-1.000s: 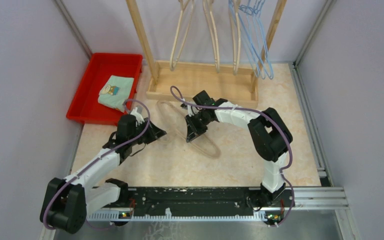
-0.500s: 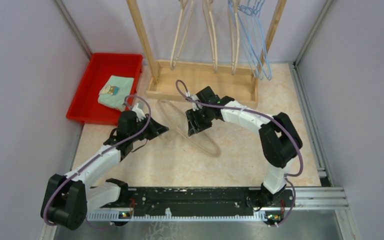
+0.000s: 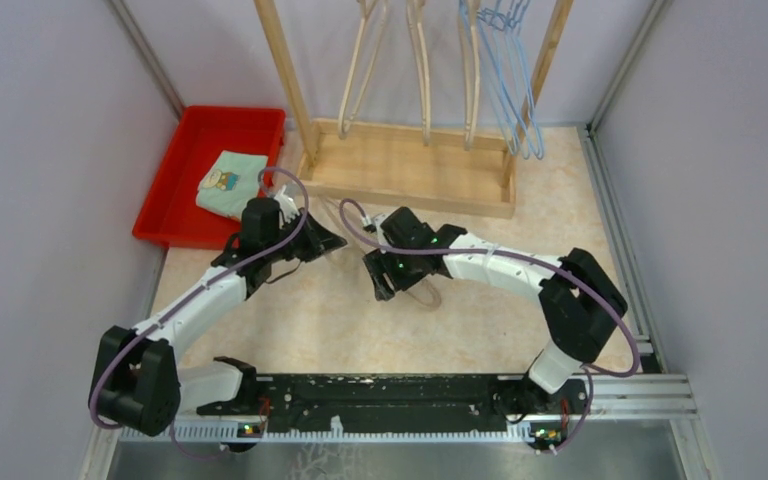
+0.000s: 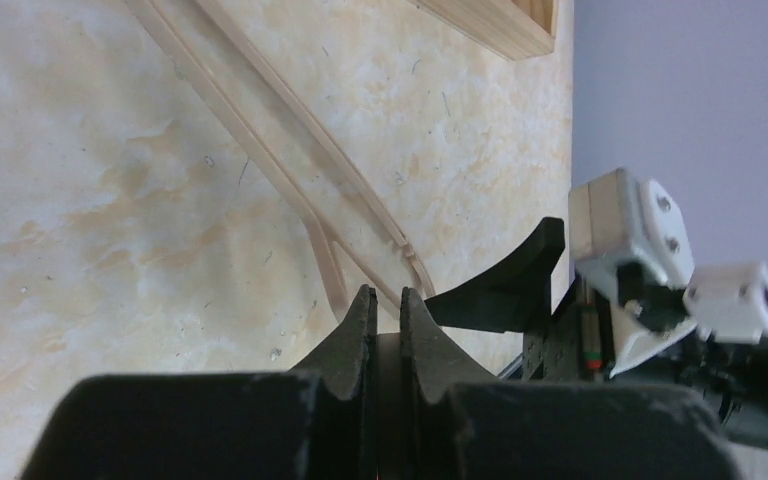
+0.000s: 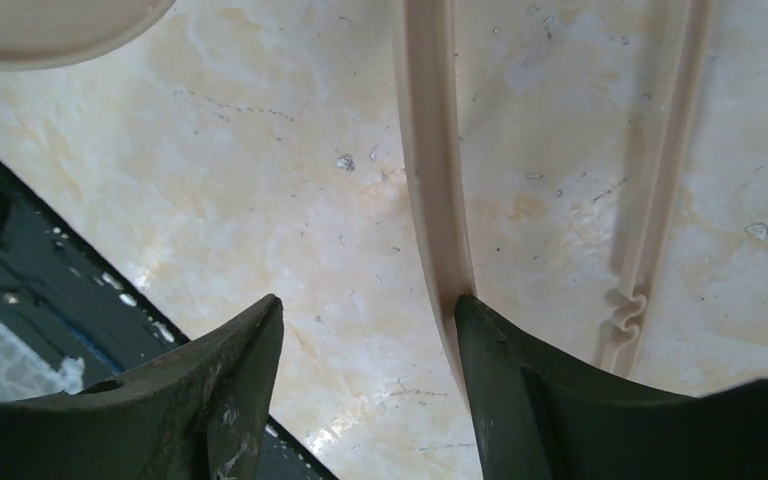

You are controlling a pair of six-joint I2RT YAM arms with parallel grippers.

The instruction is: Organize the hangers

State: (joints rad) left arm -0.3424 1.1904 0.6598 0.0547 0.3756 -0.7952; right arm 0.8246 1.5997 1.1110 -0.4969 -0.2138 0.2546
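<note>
A beige hanger [image 3: 427, 296] is partly raised off the table between my two arms. In the left wrist view its two bars [image 4: 290, 170] run down to my left gripper [image 4: 382, 295], which is shut on the hanger. From above, that gripper [image 3: 336, 243] sits beside the hanger's middle part. My right gripper [image 3: 384, 283] hovers over the hanger's middle, open. In the right wrist view one finger of the right gripper [image 5: 365, 312] touches a hanger bar [image 5: 428, 150], with bare table between the jaws. More beige hangers [image 3: 425, 70] and light-blue wire hangers [image 3: 516, 90] hang on the rack.
The wooden rack's base [image 3: 400, 180] stands just behind both grippers. A red tray [image 3: 160, 190] with a folded green cloth [image 3: 230, 183] sits at the back left. Walls close in on both sides. The black rail [image 3: 390, 392] runs along the near edge.
My right gripper has let go of the hanger, opened and shifted slightly toward the near edge. My left gripper has shut on the hanger and shifted slightly farther back.
</note>
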